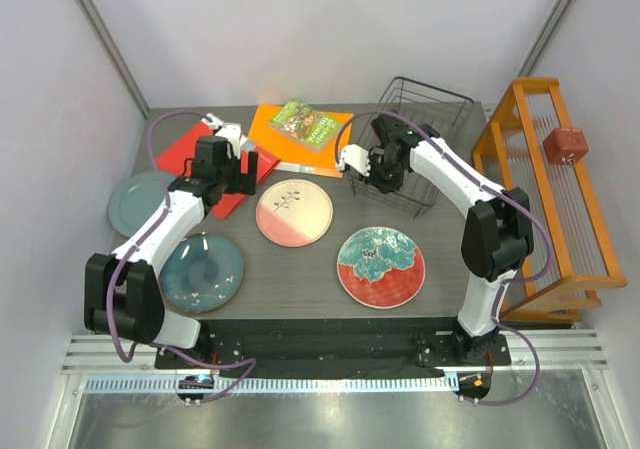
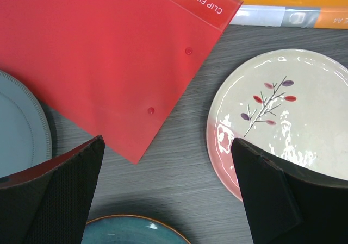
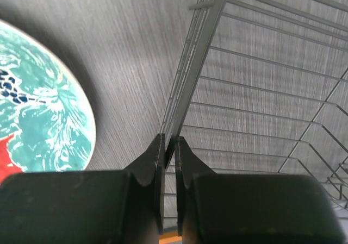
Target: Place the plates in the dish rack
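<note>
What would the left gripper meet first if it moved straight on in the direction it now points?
The left gripper would probably meet the bare table, between the red clip file and the cream-and-pink plate. Its jaws stand open over that strip; depth is unclear.

The dish rack point(image 3: 182, 78), filling the right of the right-wrist view, is thin metal wire with a dull sheen. The table point(image 2: 179, 184) is matt grey wood-grain. The cream-and-pink plate point(image 2: 293, 113) is glossy glazed; the red file point(image 2: 98, 54), upper left, is smooth plastic.
</note>
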